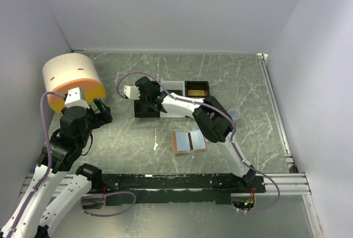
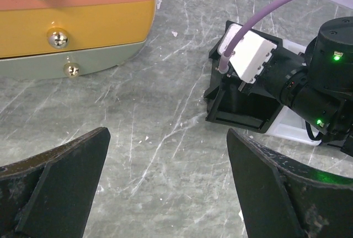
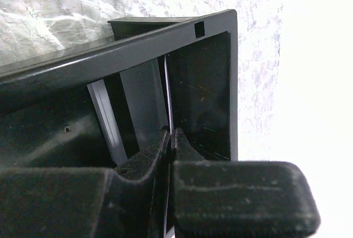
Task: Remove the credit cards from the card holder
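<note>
The card holder (image 1: 189,141) lies open on the table, salmon-orange outside with a light blue lining, just in front of my right arm's elbow. My right gripper (image 1: 145,101) reaches down into the left black compartment of the tray (image 1: 144,112). In the right wrist view its jaws (image 3: 171,133) are shut on a thin credit card (image 3: 169,100), seen edge-on inside that compartment (image 3: 204,83). My left gripper (image 1: 105,111) hovers at the left, jaws wide open (image 2: 167,134) over bare table with nothing between them.
The tray has a white middle compartment (image 1: 174,86) and a right black one holding a gold-coloured card (image 1: 197,89). A round striped box (image 1: 71,78) stands at the back left, close to my left gripper. White walls enclose the table.
</note>
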